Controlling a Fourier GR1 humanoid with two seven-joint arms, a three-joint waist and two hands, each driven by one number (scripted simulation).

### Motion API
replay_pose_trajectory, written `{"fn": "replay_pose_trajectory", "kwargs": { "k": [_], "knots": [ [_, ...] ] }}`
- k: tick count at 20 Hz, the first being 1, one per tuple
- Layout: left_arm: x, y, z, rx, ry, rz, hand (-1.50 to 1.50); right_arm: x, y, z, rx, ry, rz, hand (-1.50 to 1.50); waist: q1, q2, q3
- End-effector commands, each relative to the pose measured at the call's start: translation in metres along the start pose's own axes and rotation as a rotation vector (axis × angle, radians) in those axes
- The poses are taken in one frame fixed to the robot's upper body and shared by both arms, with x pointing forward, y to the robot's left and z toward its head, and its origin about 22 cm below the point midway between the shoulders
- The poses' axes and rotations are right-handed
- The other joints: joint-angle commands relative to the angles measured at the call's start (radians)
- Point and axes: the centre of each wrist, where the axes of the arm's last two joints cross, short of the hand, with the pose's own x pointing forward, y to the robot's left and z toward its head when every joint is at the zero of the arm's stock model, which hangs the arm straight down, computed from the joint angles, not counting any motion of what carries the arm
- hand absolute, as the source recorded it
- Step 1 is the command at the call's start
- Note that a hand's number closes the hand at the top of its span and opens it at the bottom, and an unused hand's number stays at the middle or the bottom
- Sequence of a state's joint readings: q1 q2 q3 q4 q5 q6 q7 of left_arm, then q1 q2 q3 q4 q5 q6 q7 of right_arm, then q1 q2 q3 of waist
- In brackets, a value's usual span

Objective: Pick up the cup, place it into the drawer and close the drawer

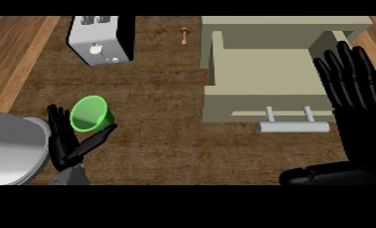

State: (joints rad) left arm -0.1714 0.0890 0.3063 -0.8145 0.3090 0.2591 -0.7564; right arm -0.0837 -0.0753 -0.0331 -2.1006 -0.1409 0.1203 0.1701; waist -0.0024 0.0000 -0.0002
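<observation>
head view: my left hand (73, 140) sits low at the left of the counter (161, 122), fingers only partly curled, and the green cup (92, 114) rests against the fingertips, just above the thumb. i judge it a light cradle more than a closed grasp; the fingers touch the cup's side, but i cannot tell whether they wrap round its far wall. the cup is tilted, its open mouth turned toward the left and up at me, so i look into a bright green inside with a paler rim. it is a small tapered cup, smooth and plain, with no handle that i can see.

my right hand (345, 85) is at the right edge, fingers straight and upright, holding nothing, resting beside the open drawer (257, 72). the drawer stands pulled out, its pale floor bare, its bar handle (294, 126) at the near front.

what worries me: the cup is well apart from the drawer, across a stretch of bare counter. a smooth, tapered thing held only at the fingertips could slide out or roll if i lift before the fingers close round it. carried tilted, it could also clip the drawer's front wall on the way in. the toaster (101, 40) and a small reddish object (184, 35) stand farther back, out of the way.
</observation>
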Motion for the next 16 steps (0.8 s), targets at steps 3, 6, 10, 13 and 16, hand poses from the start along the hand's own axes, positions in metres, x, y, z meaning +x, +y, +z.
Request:
{"fn": "replay_pose_trajectory", "kwargs": {
  "k": [3,6,10,13,16],
  "knots": [
    [-0.019,0.003,0.007,-0.017,-0.016,0.022,-1.5,-0.007,-0.009,0.008,0.0,0.009,0.005,-1.5,-0.001,0.001,0.0],
    [-0.017,-0.01,-0.006,-0.026,-0.027,0.038,-1.5,-0.018,-0.004,-0.002,-0.007,0.006,-0.004,-1.5,-0.002,0.001,0.0],
    [-0.018,0.004,-0.014,-0.015,-0.01,0.081,-1.5,0.01,-0.003,-0.008,0.021,0.003,0.004,-1.5,-0.003,0.001,-0.001],
    [-0.027,-0.001,0.005,-0.005,-0.007,0.103,-1.5,0.004,0.008,-0.015,-0.004,0.002,-0.012,-1.5,-0.001,0.001,0.0],
    [-0.019,0.009,-0.017,-0.025,-0.001,0.14,-1.5,0.0,-0.013,0.002,-0.001,0.01,-0.008,-1.5,-0.004,0.001,0.0]
  ]
}}
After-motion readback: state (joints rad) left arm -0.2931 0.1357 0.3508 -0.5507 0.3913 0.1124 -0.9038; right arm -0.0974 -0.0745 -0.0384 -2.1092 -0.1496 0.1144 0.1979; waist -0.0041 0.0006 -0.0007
